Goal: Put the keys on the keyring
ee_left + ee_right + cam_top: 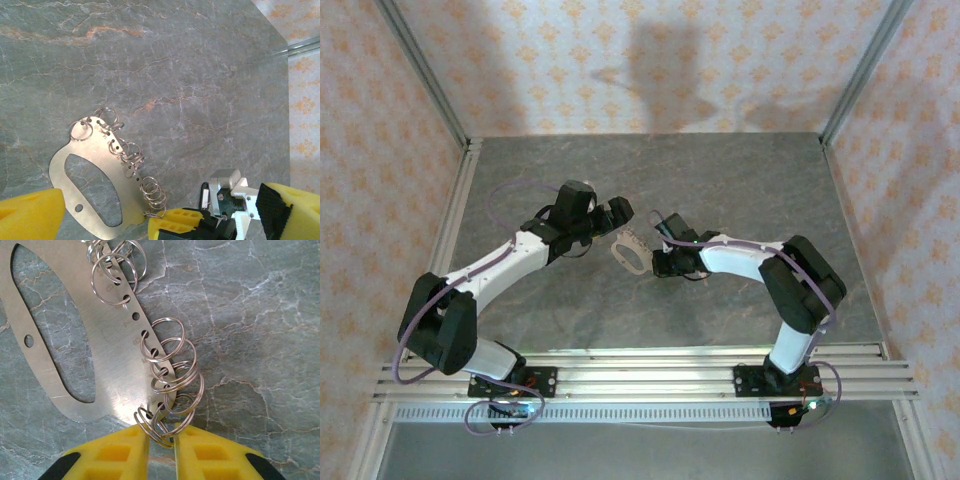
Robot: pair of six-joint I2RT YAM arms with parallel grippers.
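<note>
Steel plate (107, 365)'s tiny markings unreadable; right jaws part open at its end rings (147, 427), left jaws spread.

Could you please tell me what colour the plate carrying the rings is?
Pale silver metal; the plate shows best in the right wrist view.

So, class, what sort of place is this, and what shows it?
Likely a robot test cell: left arm and right arm bolted to a metal rail, a stone-look table, and patterned walls on metal posts boxing it in.
</note>
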